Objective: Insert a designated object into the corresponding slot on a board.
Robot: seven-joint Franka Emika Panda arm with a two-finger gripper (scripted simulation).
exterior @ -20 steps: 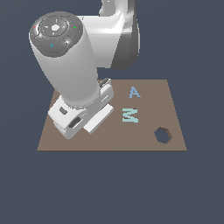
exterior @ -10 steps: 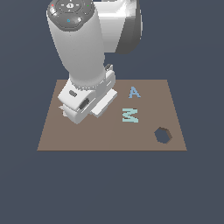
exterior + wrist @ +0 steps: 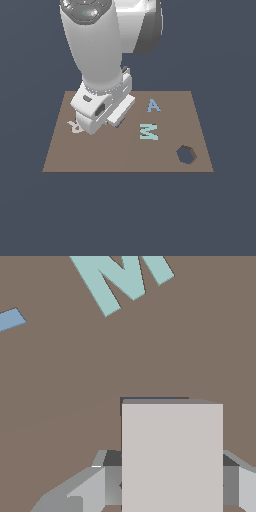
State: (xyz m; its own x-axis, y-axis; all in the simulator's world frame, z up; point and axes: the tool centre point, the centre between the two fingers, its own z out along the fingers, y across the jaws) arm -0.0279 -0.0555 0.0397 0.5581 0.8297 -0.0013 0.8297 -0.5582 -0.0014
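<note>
My gripper [image 3: 171, 491] is shut on the pale grey-beige square block [image 3: 172, 456], with grey fingers [image 3: 98, 487] showing on either side of it in the wrist view. A thin dark edge of the square slot [image 3: 150, 399] peeks out just past the block; the block covers the rest of it. In the exterior view the gripper [image 3: 100, 114] hangs low over the left-centre part of the brown board [image 3: 165, 165], and the hand hides both block and slot there.
On the board are a blue A [image 3: 153, 105], a pale teal M [image 3: 148, 131] and a dark hexagonal hole [image 3: 186, 154] toward the exterior view's right. A whitish R [image 3: 75, 127] pokes out beside the hand on the left.
The hand has moved from the board's near left area toward its middle and back, and the arm now stands more upright. The last half second shows only a small shift.
</note>
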